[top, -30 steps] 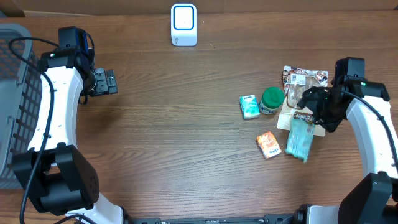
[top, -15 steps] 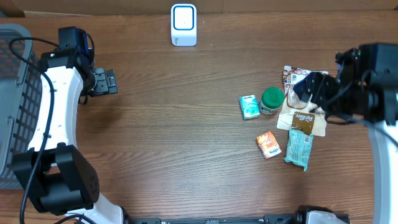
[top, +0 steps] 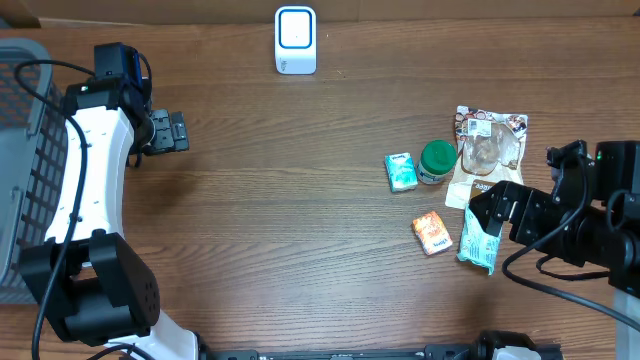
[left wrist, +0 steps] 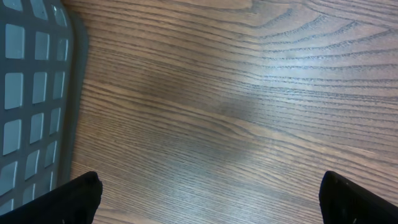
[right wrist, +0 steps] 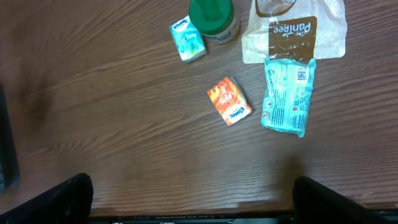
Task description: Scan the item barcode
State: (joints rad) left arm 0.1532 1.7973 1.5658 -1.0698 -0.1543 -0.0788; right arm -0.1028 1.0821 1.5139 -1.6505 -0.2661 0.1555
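Mock shop checkout, wooden table (top: 300, 220), barcode scanner (top: 296, 40), grey basket (top: 22, 150), packaged groceries (top: 433, 232)

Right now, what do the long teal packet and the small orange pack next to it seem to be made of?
The long teal packet looks like thin plastic film with a soft gloss: it is wrinkled and its ends are flat, sealed seams. The small orange pack could be plastic wrap or coated card, slightly shiny; its boxy shape leaves this open.
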